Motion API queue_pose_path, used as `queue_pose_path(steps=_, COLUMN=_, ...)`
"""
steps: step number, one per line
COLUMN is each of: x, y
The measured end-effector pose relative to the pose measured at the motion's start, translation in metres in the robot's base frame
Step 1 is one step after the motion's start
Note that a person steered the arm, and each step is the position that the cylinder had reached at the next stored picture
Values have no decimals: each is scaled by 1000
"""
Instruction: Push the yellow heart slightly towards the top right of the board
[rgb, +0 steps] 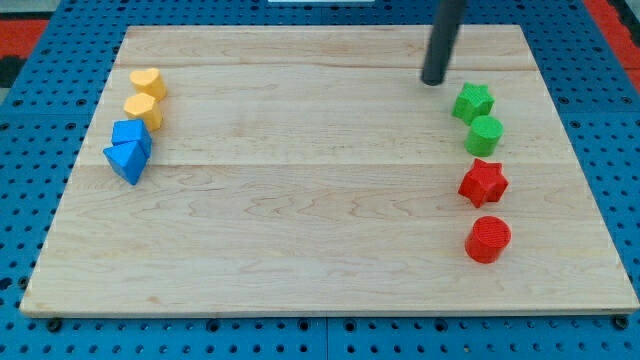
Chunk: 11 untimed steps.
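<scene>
The yellow heart (148, 82) is seen far to the view's left of my tip (434, 80), which holds nothing, moving near the green star (473, 102).

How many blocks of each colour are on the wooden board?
Yellow: 2, the yellow heart and a yellow block below it.
Blue: 2, a blue block and a blue triangle.
Green: 2, a green star and a green block.
Red: 2, a red star and a red cylinder.
Total: 8 blocks.
My tip is left of the green star.
</scene>
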<state>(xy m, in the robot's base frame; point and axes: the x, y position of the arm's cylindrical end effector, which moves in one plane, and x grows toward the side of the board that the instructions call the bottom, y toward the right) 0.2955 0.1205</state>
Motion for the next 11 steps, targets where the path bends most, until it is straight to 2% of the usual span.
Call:
queue_pose_path(steps=2, x=-38, y=-155)
queue_pose_path(steps=4, x=-40, y=-295)
queue_pose_path(steps=5, x=-37, y=-354)
queue_pose_path(steps=6, x=0, y=-378)
queue_pose_path(steps=7, x=19, y=-406)
queue_pose_path(steps=8, x=30, y=-352)
queue_pose_path(steps=10, x=7, y=-262)
queue_pose_path(steps=11, x=-4, y=-272)
